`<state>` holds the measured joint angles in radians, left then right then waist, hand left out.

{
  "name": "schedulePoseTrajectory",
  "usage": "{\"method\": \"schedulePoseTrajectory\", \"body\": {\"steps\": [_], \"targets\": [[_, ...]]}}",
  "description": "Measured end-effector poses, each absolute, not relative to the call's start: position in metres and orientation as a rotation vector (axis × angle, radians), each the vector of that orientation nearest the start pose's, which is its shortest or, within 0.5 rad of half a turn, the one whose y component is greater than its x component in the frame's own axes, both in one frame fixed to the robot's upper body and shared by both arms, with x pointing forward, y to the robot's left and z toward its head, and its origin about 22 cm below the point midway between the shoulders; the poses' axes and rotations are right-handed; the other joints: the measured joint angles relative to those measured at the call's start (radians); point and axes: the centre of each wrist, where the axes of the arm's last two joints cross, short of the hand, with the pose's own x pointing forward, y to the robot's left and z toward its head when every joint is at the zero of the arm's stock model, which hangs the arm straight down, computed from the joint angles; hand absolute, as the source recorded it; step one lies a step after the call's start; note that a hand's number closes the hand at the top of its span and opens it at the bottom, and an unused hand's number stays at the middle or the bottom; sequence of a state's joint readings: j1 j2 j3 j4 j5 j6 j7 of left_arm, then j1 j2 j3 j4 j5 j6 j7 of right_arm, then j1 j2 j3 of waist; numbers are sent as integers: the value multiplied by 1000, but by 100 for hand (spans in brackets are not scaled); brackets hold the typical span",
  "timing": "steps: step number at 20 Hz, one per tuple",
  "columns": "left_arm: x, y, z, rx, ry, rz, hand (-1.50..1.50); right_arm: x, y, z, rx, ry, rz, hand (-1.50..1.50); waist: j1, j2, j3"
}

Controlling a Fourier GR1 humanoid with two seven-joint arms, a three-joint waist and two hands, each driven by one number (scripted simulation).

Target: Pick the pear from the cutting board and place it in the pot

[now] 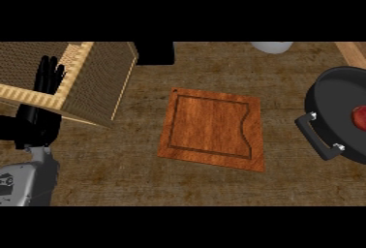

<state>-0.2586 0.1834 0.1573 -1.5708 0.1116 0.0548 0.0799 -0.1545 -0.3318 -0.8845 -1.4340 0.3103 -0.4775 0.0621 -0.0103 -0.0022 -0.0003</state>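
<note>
Occupying the near left corner, a grey forearm (28, 186) rises to the left hand (39, 109), which rests open at the view's left edge with fingers straight and pointing away, overlapping the near edge of a woven basket (93, 82). Right hand: not in view. Bench (143, 179): brown wood-grain top, bare along the near side and between items. Cutting board (212, 128): reddish wood, grooved border, lying flat at centre with nothing on it, well apart from the hand and with bare bench on both sides. Pot (325, 104): black, cut off by the right edge, its grey-tipped handle (318, 135) pointing toward the board. Pear (358, 117): a red item inside the pot at the frame edge, only partly visible. Far edge: a dark object (155, 52) and a pale rounded object (271, 47), both cropped.
</note>
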Motion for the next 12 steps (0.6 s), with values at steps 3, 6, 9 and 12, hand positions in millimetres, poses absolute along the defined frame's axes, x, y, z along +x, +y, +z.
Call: {"method": "schedulePoseTrajectory", "body": {"steps": [3, 6, 9, 12], "targets": [[299, 276, 85, 121, -1754, 52, 0, 172, -488, 76, -1406, -1380, -739, -150, 1, 0, 0], [300, 273, 85, 119, -1754, 56, 0, 141, -496, 74, -1411, -1384, -756, -150, 0, 1, 0], [300, 275, 78, 120, -1758, 55, 0, 113, -501, 70, -1418, -1382, -753, -150, 0, 1, 0], [299, 272, 81, 118, -1757, 52, 0, 90, -505, 65, -1427, -1383, -758, -150, 2, 1, 0]]}}
